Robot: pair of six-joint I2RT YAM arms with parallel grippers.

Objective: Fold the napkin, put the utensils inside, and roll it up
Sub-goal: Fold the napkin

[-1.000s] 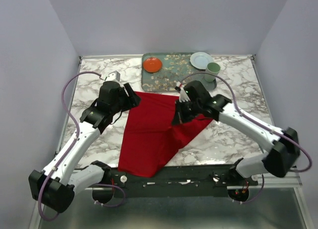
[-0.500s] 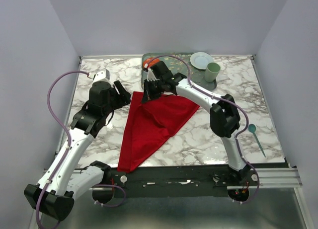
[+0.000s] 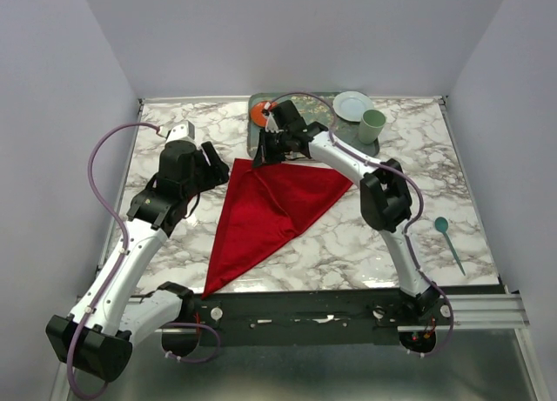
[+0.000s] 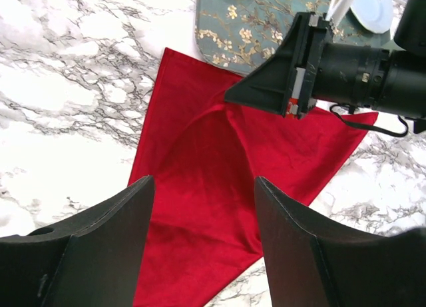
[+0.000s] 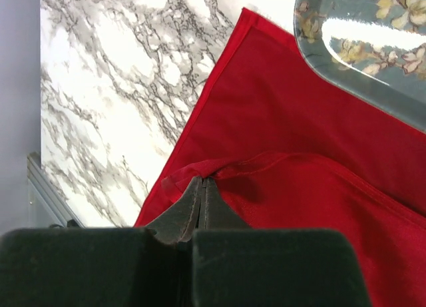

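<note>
The red napkin point(image 3: 270, 210) lies on the marble table, folded into a triangle that points toward the near edge. My right gripper point(image 3: 259, 158) is shut on a napkin corner by the tray's near left corner; the right wrist view shows the jaws point(image 5: 203, 182) pinching a bunched fold of the napkin point(image 5: 299, 154). My left gripper point(image 3: 221, 165) is open and empty beside the napkin's left edge; in its wrist view it point(image 4: 202, 187) hovers over the napkin point(image 4: 200, 140). A teal spoon point(image 3: 451, 244) lies on the table at the right.
A patterned green tray point(image 3: 348, 127) stands at the back, with a small orange plate point(image 3: 258, 114) half hidden behind my right gripper. A white plate point(image 3: 352, 105) and a pale green cup point(image 3: 372, 124) are at its right end. The tray shows in both wrist views point(image 4: 253, 20) point(image 5: 359, 54).
My right gripper carried the napkin corner toward the back and a little to the left, folding the cloth into a triangle. The arm's move uncovered the spoon. My left arm shifted slightly.
</note>
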